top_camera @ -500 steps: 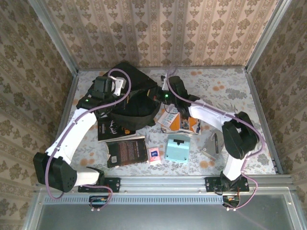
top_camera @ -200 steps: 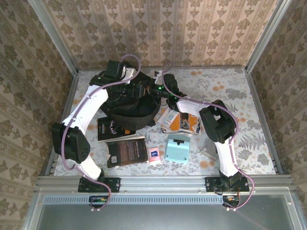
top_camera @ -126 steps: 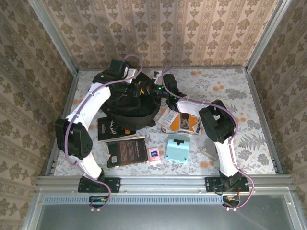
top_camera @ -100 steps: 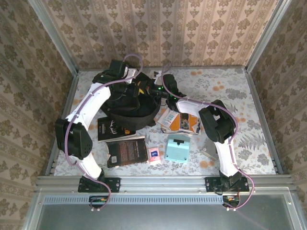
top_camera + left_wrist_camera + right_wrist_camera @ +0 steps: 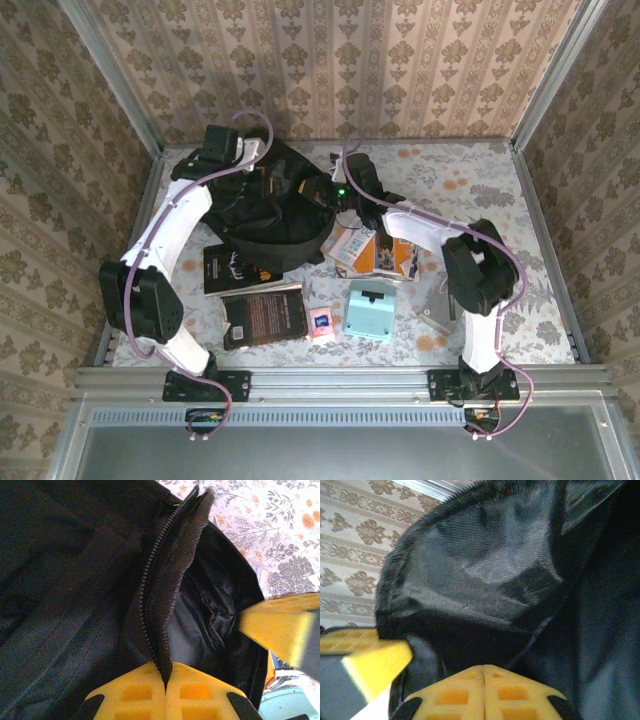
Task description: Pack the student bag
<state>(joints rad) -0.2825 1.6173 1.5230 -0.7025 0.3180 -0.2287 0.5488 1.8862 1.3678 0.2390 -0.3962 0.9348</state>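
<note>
Wallpapered walls (image 5: 330, 60) close in a flower-printed surface (image 5: 480, 200), and the black bag (image 5: 270, 210) lies at its far left part, slumped, with both arms reaching in over it.

My left fingers (image 5: 137, 695) are together, clamped on the bag's zip edge (image 5: 160, 595); that strip of cloth stands up from between the tips. Beyond the edge I see the bag's dark lining, so the mouth is open. One yellow finger of my other arm (image 5: 280, 625) shows across that opening.

My right fingers (image 5: 515, 692) look pressed together at the right side of the bag's mouth, facing the grey lining. Whether cloth is pinched between them I cannot tell.

So the bag's mouth lies between my two sets of fingers, the left at its far left rim, the right at its right rim.

Everything to be packed sits on the near side of the bag: two dark books (image 5: 262, 315) just beside its near edge, a stack of bright books (image 5: 375, 255) to its near right, and a teal box (image 5: 368, 308) nearer again. I judge the right arm is closer to the bright books and the box, so it would fetch while the left holds the mouth up.
</note>
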